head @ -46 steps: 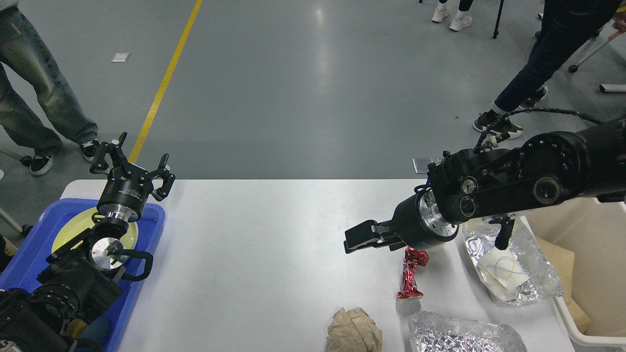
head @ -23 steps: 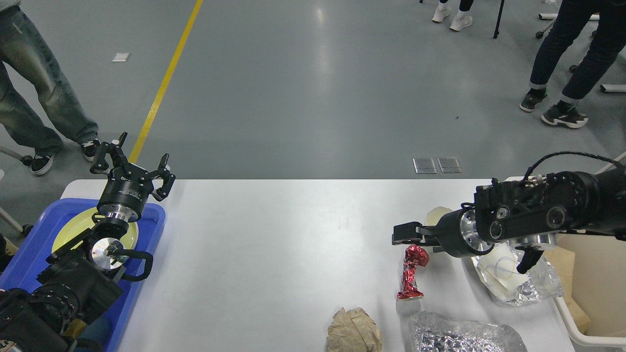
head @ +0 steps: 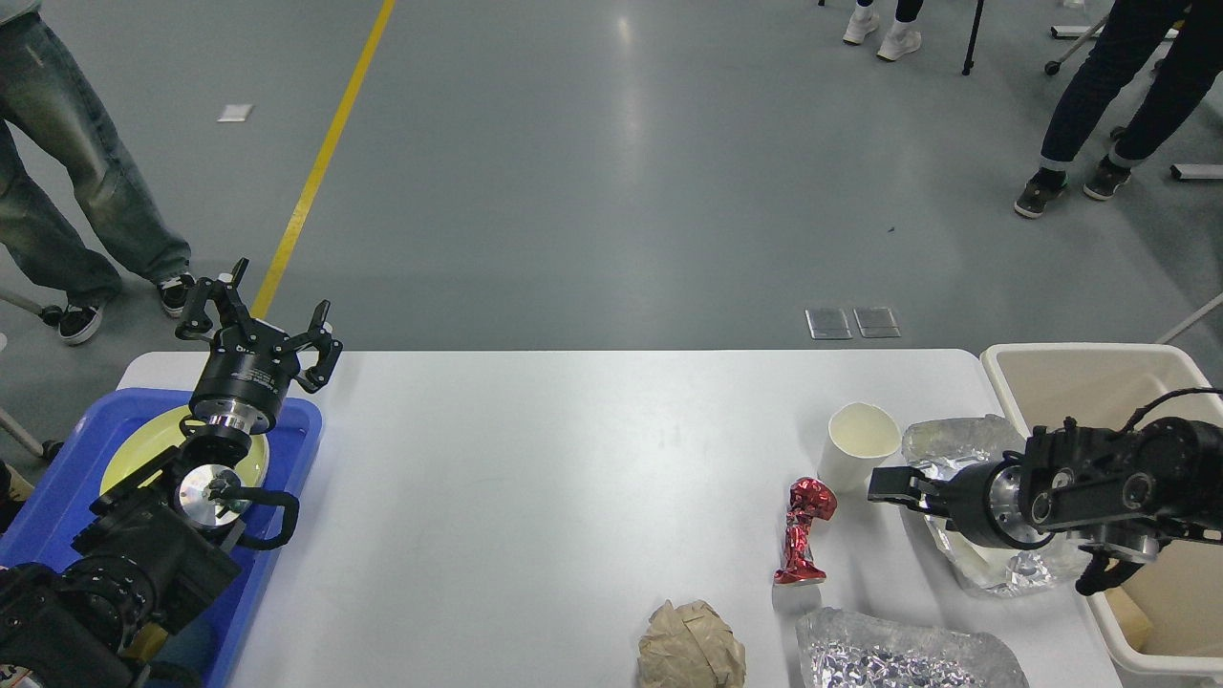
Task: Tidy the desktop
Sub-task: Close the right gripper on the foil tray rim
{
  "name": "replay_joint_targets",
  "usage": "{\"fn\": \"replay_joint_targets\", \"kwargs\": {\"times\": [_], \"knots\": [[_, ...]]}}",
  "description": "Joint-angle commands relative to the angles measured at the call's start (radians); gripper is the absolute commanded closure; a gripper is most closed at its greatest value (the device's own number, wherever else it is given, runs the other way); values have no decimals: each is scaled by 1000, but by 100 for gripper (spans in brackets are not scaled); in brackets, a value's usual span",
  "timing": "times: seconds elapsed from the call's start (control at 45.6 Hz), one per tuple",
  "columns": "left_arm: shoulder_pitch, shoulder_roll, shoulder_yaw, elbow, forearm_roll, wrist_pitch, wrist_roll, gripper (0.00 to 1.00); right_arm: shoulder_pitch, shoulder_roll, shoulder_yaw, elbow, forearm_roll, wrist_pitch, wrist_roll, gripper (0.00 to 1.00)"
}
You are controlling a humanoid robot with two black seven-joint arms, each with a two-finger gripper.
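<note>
The desktop (head: 535,497), a wide white matte surface with rounded far corners, is cut off at the lower edge and spans the middle between a blue plastic tray (head: 57,497) and a beige bin (head: 1070,368) (both only partly seen). A yellow plate (head: 134,449) in the tray is largely hidden by the left arm. Crinkled foil sheets (head: 898,659) are cropped below. A crumpled brown paper ball (head: 691,647), a white paper cup (head: 858,444) and a twisted red foil wrapper (head: 801,530) are seen. The left gripper (head: 256,315) is held with jaws spread wide; the right gripper (head: 884,484) is seen from the side, its jaws not discernible.
</note>
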Motion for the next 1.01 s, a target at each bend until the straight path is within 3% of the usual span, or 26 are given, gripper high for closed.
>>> {"fn": "replay_joint_targets", "kwargs": {"times": [0.0, 0.285, 0.373, 0.438, 0.636, 0.986], "knots": [[-1, 1, 0, 0, 0, 0, 0, 4, -38, 6, -5, 0, -4, -53, 2, 0], [-1, 0, 0, 0, 0, 0, 0, 4, -127, 32, -11, -63, -53, -142, 3, 0], [1, 0, 0, 0, 0, 0, 0, 4, -168, 45, -11, -110, -100, -169, 4, 9], [-1, 1, 0, 0, 0, 0, 0, 4, -189, 51, -11, -127, -125, -180, 7, 26], [-1, 0, 0, 0, 0, 0, 0, 4, -208, 56, -14, -138, -203, -182, 9, 98], [1, 0, 0, 0, 0, 0, 0, 4, -229, 57, -39, -209, -254, -192, 7, 100]]}}
